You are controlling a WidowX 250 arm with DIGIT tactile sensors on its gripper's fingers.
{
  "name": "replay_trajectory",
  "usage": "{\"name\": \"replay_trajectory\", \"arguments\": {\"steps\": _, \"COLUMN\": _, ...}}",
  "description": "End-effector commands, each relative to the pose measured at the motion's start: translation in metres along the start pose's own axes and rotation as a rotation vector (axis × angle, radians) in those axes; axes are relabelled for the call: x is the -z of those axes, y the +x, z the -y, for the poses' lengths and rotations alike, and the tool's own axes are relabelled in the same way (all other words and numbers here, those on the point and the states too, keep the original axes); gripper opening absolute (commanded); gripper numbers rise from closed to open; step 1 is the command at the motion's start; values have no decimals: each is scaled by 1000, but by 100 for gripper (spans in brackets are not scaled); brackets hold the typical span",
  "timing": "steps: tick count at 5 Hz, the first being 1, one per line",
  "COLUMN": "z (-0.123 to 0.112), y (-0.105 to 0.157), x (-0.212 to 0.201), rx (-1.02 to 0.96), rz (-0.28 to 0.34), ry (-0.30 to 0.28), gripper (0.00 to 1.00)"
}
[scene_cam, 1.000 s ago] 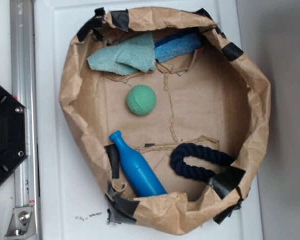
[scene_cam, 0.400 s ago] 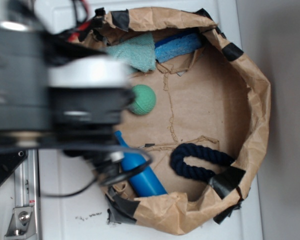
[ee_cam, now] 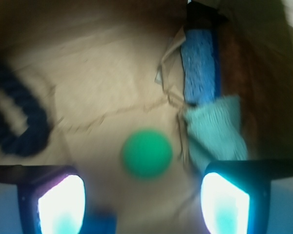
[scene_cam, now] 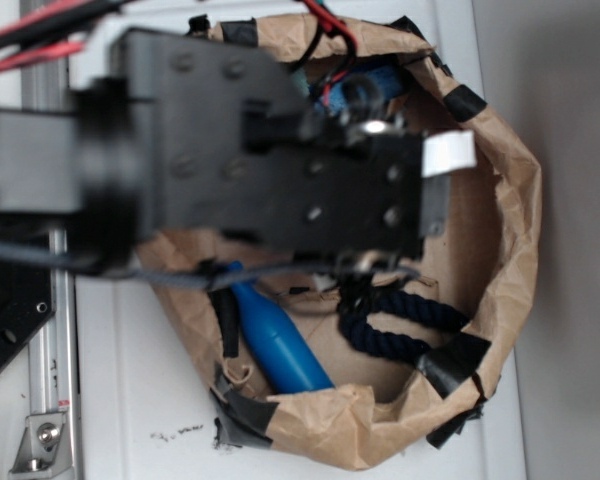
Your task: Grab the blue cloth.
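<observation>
Brown paper basin [ee_cam: 88, 87] holds blue cloth [ee_cam: 216, 130], sponge slab [ee_cam: 199, 68], green ball [ee_cam: 146, 153], rope [ee_cam: 17, 124]; jaws spread, empty.

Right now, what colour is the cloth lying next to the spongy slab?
Pale aqua-blue. The blue cloth shows best in the wrist view, just below the bright blue slab.

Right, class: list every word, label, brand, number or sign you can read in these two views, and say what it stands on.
None can be read.
White tag on the robot arm: blank as far as the blurred picture shows.
Blue bottle, blue cloth, green ball, paper bag: no print visible.
</observation>
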State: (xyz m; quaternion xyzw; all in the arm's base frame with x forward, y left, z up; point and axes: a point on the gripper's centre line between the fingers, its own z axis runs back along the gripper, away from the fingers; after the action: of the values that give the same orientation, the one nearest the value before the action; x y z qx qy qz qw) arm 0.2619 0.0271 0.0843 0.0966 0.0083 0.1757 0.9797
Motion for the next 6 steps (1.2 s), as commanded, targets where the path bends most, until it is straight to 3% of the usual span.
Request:
{"name": "replay_trajectory", "arguments": {"steps": 1, "z": -28, "y": 9, "x": 52, "rx": 5, "rz": 25, "ry": 91, "gripper": 100}}
{"name": "replay_trajectory", "arguments": {"steps": 3, "z": -63, "y": -9, "x": 63, "rx": 42, "rz": -2, "ry": 100, "gripper": 100}}
{"name": "replay_trajectory", "arguments": {"steps": 5, "z": -90, "y": -26, "x": 58, "rx": 21, "rz": 7, "ry": 65, "gripper": 100}}
{"name": "replay_trajectory", "arguments": {"steps": 6, "z": -87, "y": -28, "x": 25, "rx": 31, "rz": 50, "ry": -50, "gripper": 100}}
